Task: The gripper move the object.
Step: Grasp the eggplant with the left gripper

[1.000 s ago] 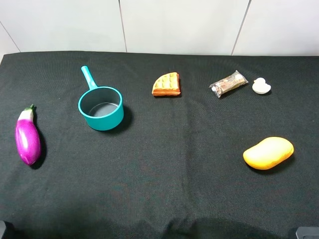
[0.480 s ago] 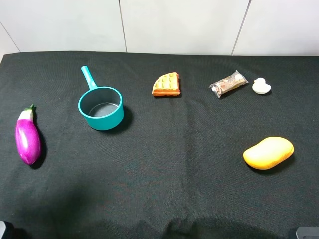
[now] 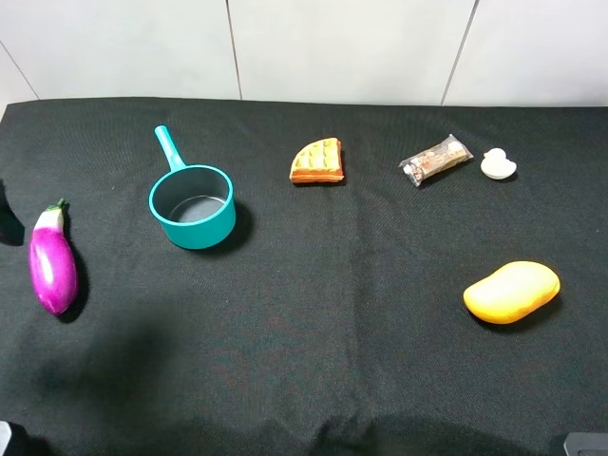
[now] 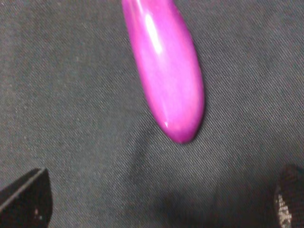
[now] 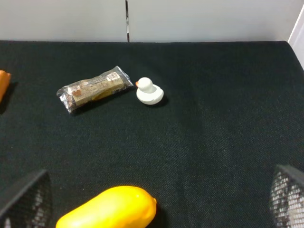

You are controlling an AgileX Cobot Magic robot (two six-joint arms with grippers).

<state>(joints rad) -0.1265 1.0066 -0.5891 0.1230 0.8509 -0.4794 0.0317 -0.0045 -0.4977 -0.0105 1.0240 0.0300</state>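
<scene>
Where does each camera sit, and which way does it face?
Exterior high: mounted high, looking down over the table toward the wall; barely any arm shows.
Left wrist: on the left arm, looking down at the eggplant; open left end effector shows.
Right wrist: on the right arm, looking low across at mango, snack bar, duck; open right end effector shows.
Shared: eggplant, high and left; mango, high and right.

Laboratory test bench: a black-clothed desk (image 3: 332, 323) backed by plain white wall panels (image 3: 342, 47), carrying scattered toy props (image 3: 316, 161).
</scene>
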